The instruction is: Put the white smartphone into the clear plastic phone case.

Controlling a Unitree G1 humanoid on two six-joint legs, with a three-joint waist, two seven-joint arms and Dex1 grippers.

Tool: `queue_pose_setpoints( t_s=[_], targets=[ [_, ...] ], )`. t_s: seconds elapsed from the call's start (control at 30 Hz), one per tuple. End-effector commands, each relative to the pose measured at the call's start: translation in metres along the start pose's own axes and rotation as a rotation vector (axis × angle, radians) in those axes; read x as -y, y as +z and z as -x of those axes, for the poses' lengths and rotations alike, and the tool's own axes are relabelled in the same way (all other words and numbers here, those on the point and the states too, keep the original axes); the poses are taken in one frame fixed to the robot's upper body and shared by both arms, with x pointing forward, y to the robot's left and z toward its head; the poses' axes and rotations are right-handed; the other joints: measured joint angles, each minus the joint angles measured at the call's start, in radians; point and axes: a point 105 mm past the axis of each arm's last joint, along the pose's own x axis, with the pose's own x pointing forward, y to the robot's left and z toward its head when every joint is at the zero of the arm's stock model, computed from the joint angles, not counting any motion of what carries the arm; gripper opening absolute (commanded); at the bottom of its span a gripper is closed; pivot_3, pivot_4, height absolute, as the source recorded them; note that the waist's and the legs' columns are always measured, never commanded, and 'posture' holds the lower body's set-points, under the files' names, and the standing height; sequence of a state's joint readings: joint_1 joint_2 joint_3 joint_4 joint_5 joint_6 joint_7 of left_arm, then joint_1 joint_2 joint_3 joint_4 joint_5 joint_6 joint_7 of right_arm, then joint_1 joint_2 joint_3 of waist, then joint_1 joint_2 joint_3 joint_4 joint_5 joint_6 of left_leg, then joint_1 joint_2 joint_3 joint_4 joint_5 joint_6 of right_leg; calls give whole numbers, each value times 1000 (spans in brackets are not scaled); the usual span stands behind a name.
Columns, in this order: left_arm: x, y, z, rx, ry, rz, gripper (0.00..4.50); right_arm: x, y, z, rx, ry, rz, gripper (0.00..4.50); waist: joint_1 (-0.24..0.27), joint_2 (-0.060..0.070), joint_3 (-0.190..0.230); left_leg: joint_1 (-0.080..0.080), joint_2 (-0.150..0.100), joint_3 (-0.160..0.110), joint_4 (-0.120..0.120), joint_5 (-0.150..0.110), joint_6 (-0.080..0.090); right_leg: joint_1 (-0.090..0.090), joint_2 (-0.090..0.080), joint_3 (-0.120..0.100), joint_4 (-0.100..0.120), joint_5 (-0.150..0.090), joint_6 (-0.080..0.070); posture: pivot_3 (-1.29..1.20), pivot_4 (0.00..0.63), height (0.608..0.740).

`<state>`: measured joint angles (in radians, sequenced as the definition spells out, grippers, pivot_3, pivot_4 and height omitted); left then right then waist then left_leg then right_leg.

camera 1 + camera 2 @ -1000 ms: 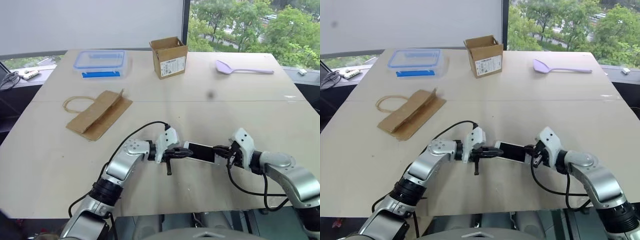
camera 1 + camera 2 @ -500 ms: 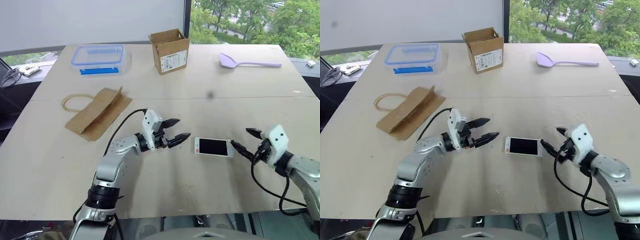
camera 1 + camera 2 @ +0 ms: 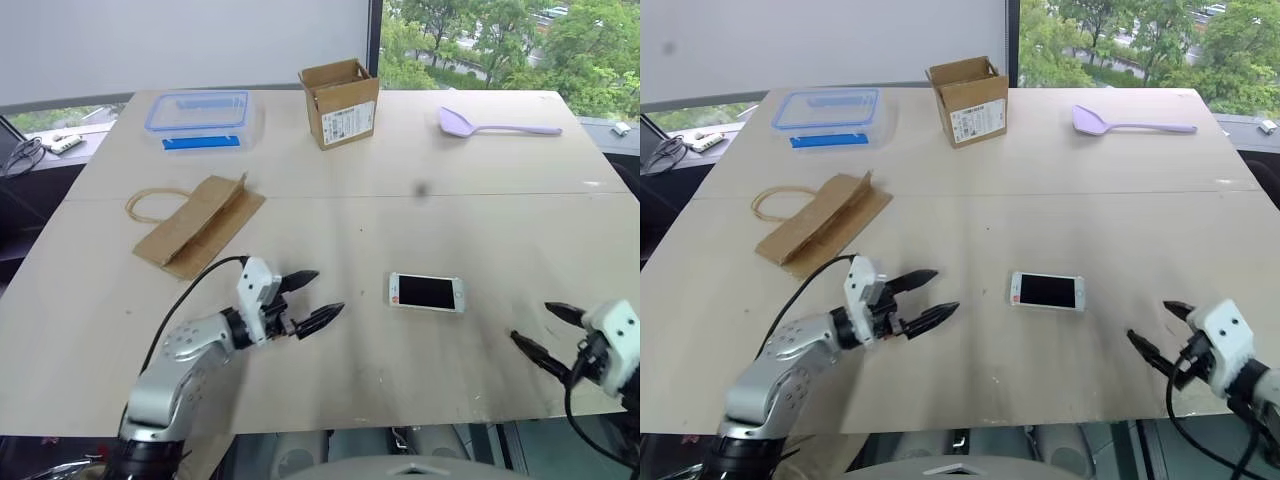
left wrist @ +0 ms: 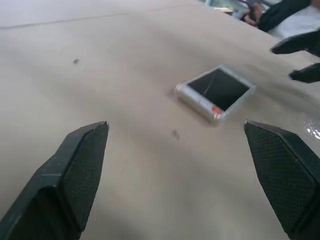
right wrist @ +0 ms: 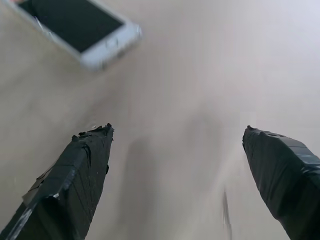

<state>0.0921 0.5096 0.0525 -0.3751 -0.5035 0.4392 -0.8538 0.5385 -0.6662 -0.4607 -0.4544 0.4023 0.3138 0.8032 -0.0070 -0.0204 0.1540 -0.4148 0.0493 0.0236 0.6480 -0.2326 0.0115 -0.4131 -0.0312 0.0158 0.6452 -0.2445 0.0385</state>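
The white smartphone (image 3: pixel 427 293) lies flat on the table, screen up, between my two grippers and touching neither. In the left wrist view the smartphone (image 4: pixel 216 90) has a glossy, silvery edge round it; whether that is the clear plastic phone case I cannot tell. My left gripper (image 3: pixel 330 290) hovers open to the phone's left, pointing toward it. Near the front right edge of the table my right gripper (image 3: pixel 530 320) is open as well, with bare table between its fingers (image 5: pixel 85 165).
A clear box with a blue-rimmed lid (image 3: pixel 198 118) stands at the back left, a small open cardboard box (image 3: pixel 340 103) at the back middle, and a purple spoon (image 3: pixel 495 125) at the back right. A folded brown paper bag (image 3: pixel 197 228) lies left of centre.
Both grippers opened and let go of the phone, which now lies on the table. The left gripper drew away to the left, the right one to the right and toward the front edge.
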Motion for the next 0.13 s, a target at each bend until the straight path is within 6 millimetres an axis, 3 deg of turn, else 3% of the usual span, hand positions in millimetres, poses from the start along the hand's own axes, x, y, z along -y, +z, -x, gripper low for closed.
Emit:
queue_pose_setpoints(
  t_s=[0.03,0.13],
  targets=[
    [0,14,0,45,16,-44,4452,3,16,4,72,-30,29,4500,0,0,0,0,0,0,0,0,0,0,0,0,0,0,0,0,150,740],
    [-3,18,-6,68,40,-33,4452,4,20,-3,106,-43,17,4500,0,0,0,0,2,0,1,0,0,0,0,0,0,1,-1,0,150,740]
  ],
)
